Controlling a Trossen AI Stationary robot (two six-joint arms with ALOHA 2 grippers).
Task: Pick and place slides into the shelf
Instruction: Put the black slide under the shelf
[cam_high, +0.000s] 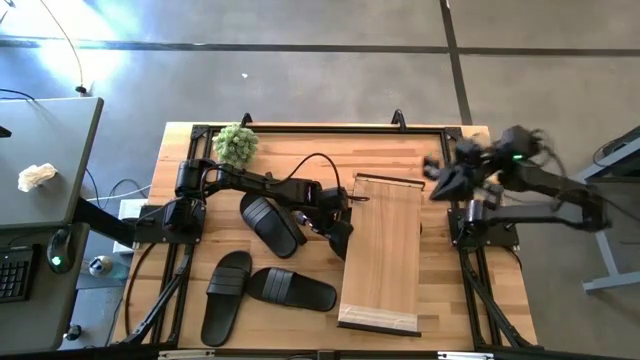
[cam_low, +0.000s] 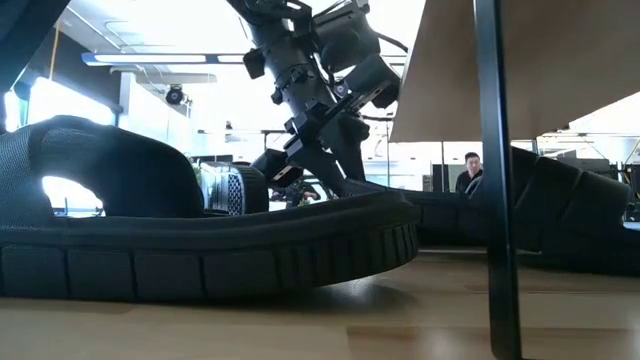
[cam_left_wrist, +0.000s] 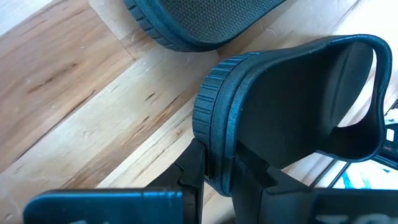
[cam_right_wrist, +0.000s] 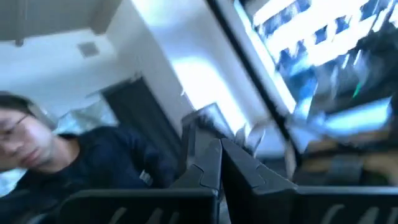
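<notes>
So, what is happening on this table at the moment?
The left end effector is shut on the rim of one black slide, close beside the light-wood shelf. Two more slides lie flat on the table in front of it. The shelf top carries no slide yet. The right end effector is moving, raised, by the shelf's far right corner, fingers together, holding nothing.

From my station: small green leafy potted plant (cam_high: 236, 143) at the far-left corner of the light wooden plank tabletop (cam_high: 450, 290). Crumpled white paper (cam_high: 37, 177) on the grey side desk (cam_high: 60, 140). Person in dark top (cam_low: 467, 172) visible beyond the table.
</notes>
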